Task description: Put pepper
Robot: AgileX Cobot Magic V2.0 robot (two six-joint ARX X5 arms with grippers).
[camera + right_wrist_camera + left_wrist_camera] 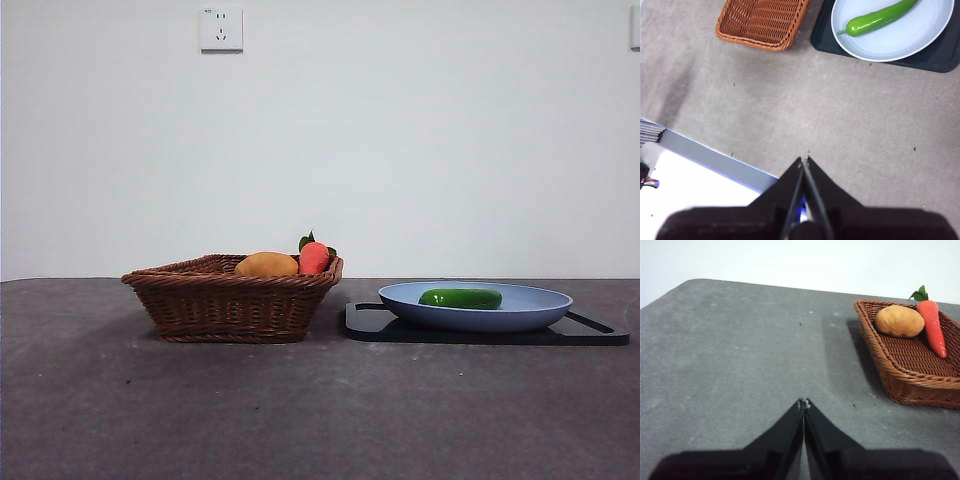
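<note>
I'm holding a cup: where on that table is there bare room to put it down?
Bare table stretches in front of the wicker basket and the black tray. The blue plate holds the pepper; the basket's far end holds a carrot and a potato.

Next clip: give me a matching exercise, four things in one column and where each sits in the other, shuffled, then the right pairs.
Things:
1. pepper
2. carrot
3. blue plate
4. left pincer

Places:
A. on the black tray
B. in the wicker basket, beside the yellow-orange oval fruit
C. over bare grey table, jaws shut, holding nothing
D. lying on the blue plate

Pairs: 1-D, 2-B, 3-A, 4-C
</note>
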